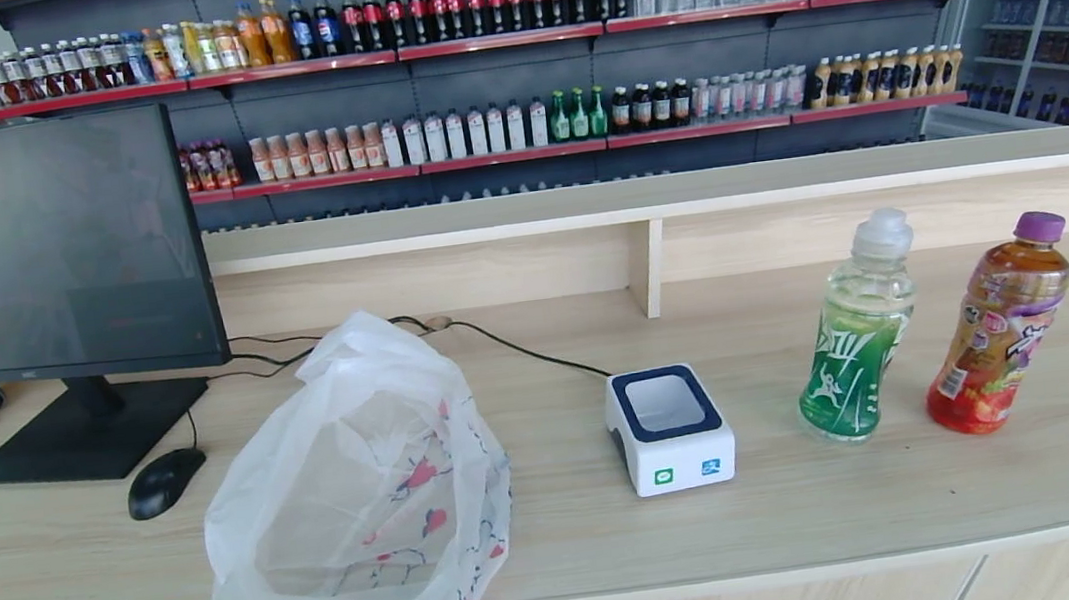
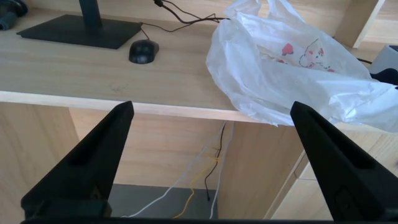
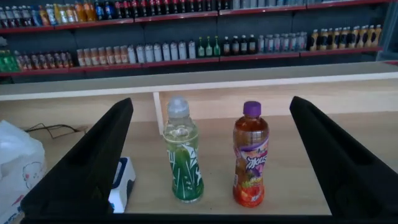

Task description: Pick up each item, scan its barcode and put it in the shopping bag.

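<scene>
The white shopping bag (image 1: 358,521) stood open at the near edge of the counter (image 1: 819,499), left of centre. The box scanner (image 1: 668,429) sat just to its right. Farther right stood the green bottle (image 1: 855,334) and the purple-capped bottle (image 1: 996,333), upright and apart. The left gripper (image 2: 212,107) hung spread wide above the counter edge near the bag. The right gripper (image 3: 211,101), equally wide and holding nothing, faced both bottles. A monitor (image 1: 46,255) and mouse (image 1: 165,481) sat at the far left.
</scene>
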Robot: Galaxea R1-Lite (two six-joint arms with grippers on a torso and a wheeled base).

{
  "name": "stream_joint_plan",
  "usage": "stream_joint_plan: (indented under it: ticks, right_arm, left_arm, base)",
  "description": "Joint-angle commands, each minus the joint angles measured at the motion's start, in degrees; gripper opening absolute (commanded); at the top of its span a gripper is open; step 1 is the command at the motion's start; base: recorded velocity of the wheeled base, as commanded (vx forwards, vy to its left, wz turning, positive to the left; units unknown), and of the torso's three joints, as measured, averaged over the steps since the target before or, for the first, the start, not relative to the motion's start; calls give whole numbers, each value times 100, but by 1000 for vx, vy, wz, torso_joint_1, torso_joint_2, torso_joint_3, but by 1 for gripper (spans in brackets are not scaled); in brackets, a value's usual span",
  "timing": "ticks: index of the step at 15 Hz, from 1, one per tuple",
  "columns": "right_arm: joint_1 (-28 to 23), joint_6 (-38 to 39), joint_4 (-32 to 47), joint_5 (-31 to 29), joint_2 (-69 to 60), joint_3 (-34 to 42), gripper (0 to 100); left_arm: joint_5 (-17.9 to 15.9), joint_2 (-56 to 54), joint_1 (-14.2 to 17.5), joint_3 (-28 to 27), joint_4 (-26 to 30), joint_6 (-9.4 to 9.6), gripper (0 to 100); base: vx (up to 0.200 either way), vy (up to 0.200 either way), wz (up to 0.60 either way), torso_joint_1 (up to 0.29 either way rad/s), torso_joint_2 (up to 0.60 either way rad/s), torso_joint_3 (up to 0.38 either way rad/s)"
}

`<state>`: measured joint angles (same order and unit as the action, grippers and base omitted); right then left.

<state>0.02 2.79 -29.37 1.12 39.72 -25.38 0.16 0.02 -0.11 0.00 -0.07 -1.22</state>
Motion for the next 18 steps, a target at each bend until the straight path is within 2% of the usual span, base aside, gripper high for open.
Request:
stream_joint_plan:
  ticks: [1,4,6,7,8,10,13,15,18]
  right_arm:
    - [15,-15,-1924,134,2295,68,100]
    - [6,-51,-3339,239,3473,271,100]
    - [103,-42,-4771,301,4360,587,100]
    - [200,-42,-5193,345,4598,675,100]
    - [332,-77,-6063,371,5266,824,100]
    - [586,-130,-6063,371,5380,842,100]
    - [771,-121,-6063,371,5433,1396,100]
    - [1017,-147,-6063,371,5415,1475,100]
    - [1114,-306,-6063,371,5389,1879,100]
  left_arm:
    - [2,-2,2,0,-1,-1,100]
    - [2,-2,2,0,-1,-1,100]
    - [2,-2,2,0,-1,-1,100]
    - [2,-2,2,0,-1,-1,100]
    - [2,-2,2,0,-1,-1,100]
    - [2,-2,2,0,-1,-1,100]
    - [2,-2,2,0,-1,-1,100]
    - [2,-2,2,0,-1,-1,100]
    - [2,-2,2,0,-1,-1,100]
  base:
    - [0,0,0,0,0,0]
    - [0,0,0,0,0,0]
    - [0,0,0,0,0,0]
    - [0,0,0,0,0,0]
    - [0,0,0,0,0,0]
    - [0,0,0,0,0,0]
    - [0,0,0,0,0,0]
    - [0,0,0,0,0,0]
    - [0,0,0,0,0,0]
